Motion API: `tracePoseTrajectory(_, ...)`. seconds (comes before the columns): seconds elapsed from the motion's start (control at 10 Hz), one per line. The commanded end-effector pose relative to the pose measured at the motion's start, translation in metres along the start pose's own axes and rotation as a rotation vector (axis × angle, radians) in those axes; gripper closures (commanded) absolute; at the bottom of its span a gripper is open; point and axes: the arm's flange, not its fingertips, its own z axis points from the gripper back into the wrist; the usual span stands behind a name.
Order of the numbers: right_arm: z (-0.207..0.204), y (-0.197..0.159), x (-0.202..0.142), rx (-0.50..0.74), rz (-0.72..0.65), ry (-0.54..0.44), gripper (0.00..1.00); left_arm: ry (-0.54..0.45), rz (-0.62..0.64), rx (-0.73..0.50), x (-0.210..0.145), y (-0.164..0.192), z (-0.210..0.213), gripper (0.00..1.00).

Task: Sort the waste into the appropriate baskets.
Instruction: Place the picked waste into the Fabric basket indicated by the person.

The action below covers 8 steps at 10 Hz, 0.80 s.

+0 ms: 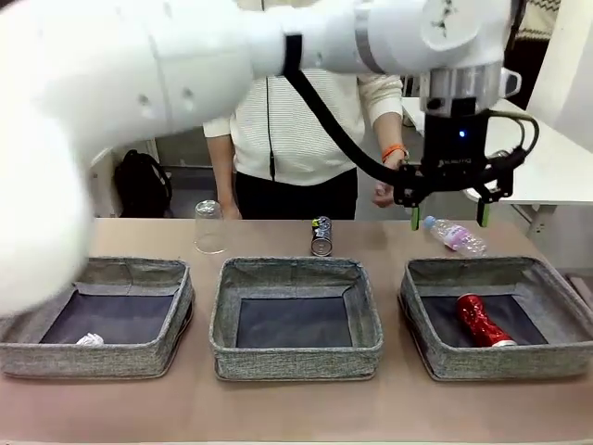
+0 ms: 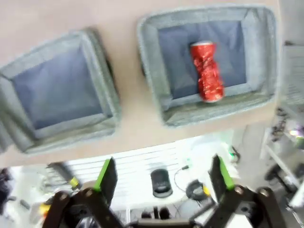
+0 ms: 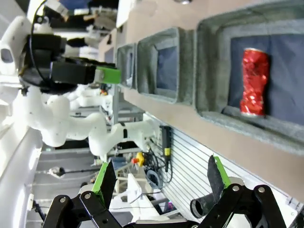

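Observation:
My left gripper [image 1: 448,221] hangs open and empty high over the table's near edge, well short of the lying blue-capped bottle [image 1: 454,235]. A red crushed can [image 1: 482,321] lies in that basket, and it appears again as the red can [image 2: 207,71] and the red can [image 3: 254,80]. The white paper ball [image 1: 90,340] rests in the left basket [image 1: 93,360]. Behind the middle basket [image 1: 296,357] stand the dark printed can [image 1: 321,235] and an upturned clear cup [image 1: 209,226]. In its wrist view my left gripper [image 2: 163,173] is open. My right gripper [image 3: 161,173] is open too, off to the right of the baskets.
A person in a striped top stands at the far side, one hand [image 1: 384,190] near the table's far edge. My left arm spans the top of the front view from left to right. A black bag [image 1: 141,183] sits on the floor at the back left.

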Motion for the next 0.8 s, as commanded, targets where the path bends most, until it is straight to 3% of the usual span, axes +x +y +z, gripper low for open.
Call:
tracePoseTrajectory(0.0,-0.016,0.015,0.034,0.047,0.013,0.025,0.0,-0.014,0.119,-0.019,-0.052,0.086,-0.029,0.0)
tracePoseTrajectory(0.3,-0.072,0.043,0.074,0.1,0.027,0.058,0.0,0.014,0.23,-0.221,-0.057,0.174,0.011,0.0)
tracePoseTrajectory(0.5,-0.113,0.062,0.087,0.139,0.013,0.07,0.0,0.099,0.179,-0.4,-0.059,0.24,0.051,0.0)
tracePoseTrajectory(0.7,-0.158,0.085,0.087,0.238,-0.112,0.016,0.0,0.141,0.007,-0.583,-0.062,0.303,0.082,0.0)
